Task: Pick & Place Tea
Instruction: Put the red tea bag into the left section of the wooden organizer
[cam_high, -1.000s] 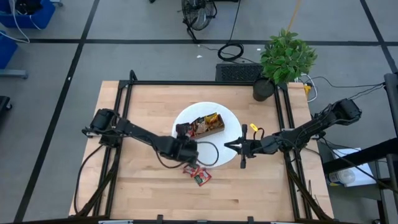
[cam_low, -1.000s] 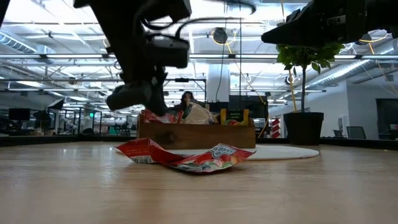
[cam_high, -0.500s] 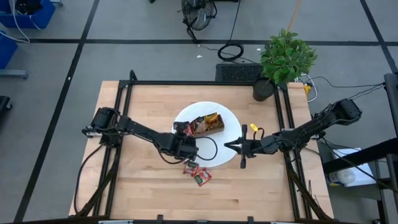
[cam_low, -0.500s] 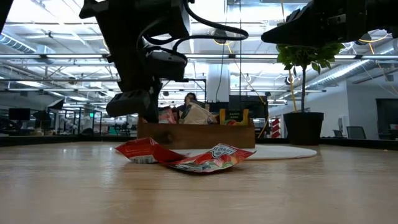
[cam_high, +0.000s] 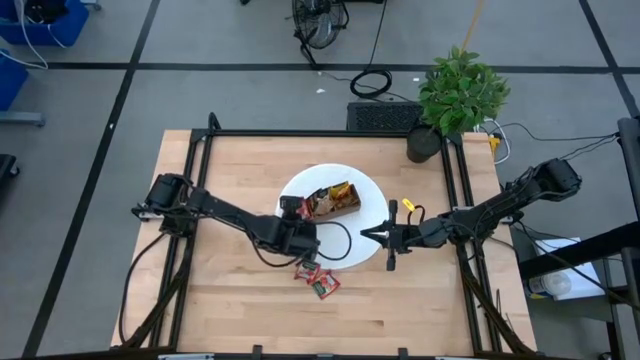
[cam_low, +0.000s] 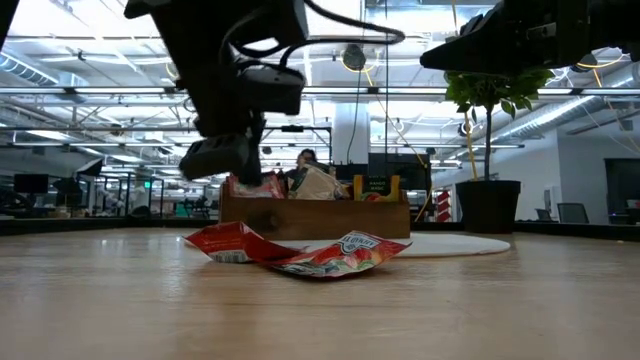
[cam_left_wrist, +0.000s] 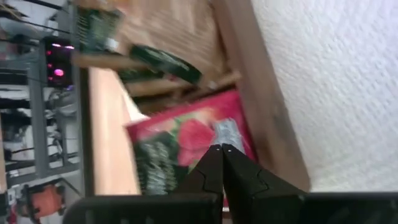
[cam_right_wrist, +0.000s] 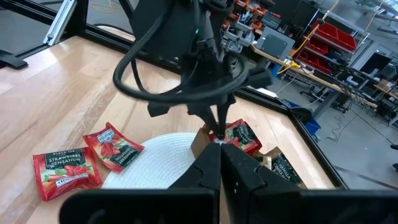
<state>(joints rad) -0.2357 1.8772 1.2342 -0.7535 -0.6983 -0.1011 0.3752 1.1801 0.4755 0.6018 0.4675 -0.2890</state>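
Observation:
My left gripper (cam_high: 298, 220) hangs over the left end of the brown wooden tray (cam_high: 333, 200), shut and empty, just over a red tea sachet (cam_left_wrist: 186, 143). The tray stands on a white round plate (cam_high: 372, 205) and holds several more sachets, tan, yellow and green. Two other red sachets (cam_high: 318, 280) lie flat on the table in front of the plate, also seen as sachets (cam_right_wrist: 62, 171) in the right wrist view. My right gripper (cam_high: 364, 235) waits shut and holding nothing at the plate's right rim, above the table. My left gripper touches or nearly touches the red sachet with its two shut fingertips. The fingers (cam_right_wrist: 217, 127) come from above, pointing down. The sachet (cam_right_wrist: 237, 134) is at the tray's left end; whether its lower edge rests in the tray I cannot tell.
A potted plant (cam_high: 455, 95) stands at the table's far right corner. A yellow-and-black object (cam_high: 405, 210) lies right of the plate. Bare wood (cam_high: 230, 290) stretches along the near side and left of the plate. A black frame edges the table.
My left gripper has barely moved, staying at the tray's left end. Its fingers have stayed shut, holding nothing. The right arm has kept still.

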